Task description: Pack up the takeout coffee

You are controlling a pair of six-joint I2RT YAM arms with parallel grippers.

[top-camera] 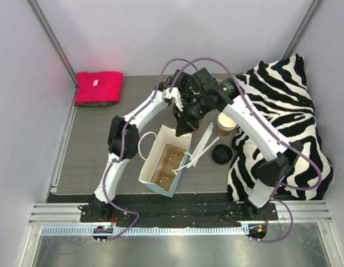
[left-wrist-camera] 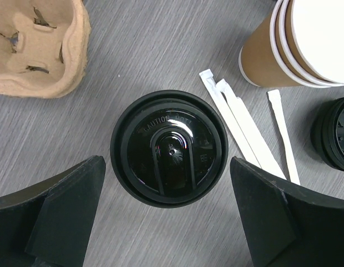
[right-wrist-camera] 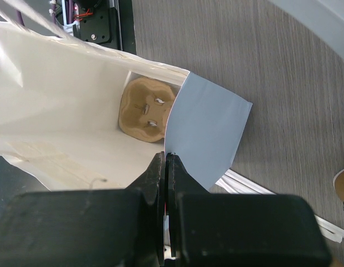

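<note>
Left claw point(left-wrist-camera: 166, 161) released, straddling the coffee point(left-wrist-camera: 169, 147). Descend centred, squeeze gently below the top. Right claw point(right-wrist-camera: 165, 167) clenched on bag point(right-wrist-camera: 208, 128) edge.

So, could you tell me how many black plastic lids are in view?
2. One black lid lies between the fingers of the open left gripper. A second lid sits on the table beside the stacked paper cups; it looks stacked, so more may be hidden.

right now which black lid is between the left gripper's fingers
The coffee lid centred under the left gripper; the other lid sits far right, outside.
</note>
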